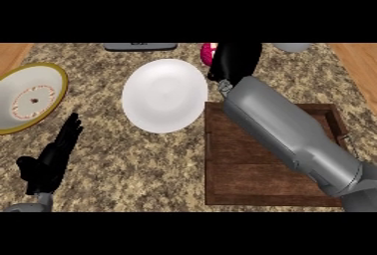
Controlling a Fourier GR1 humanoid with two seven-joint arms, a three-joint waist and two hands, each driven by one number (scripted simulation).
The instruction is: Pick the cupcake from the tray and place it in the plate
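One cupcake (208, 52) held in right hand (236, 62), near plate (164, 94) far rim

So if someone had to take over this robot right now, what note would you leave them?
Left hand: open, resting at the counter's lower left, holding nothing.
Right hand: curled round the pink cupcake, mostly hidden, beyond the tray's far edge.
Tray: no cupcake shows on it.
White plate: left of the tray, nothing on it.
Done: cupcake lifted off the tray.
Left: carry it over the white plate and set it down.
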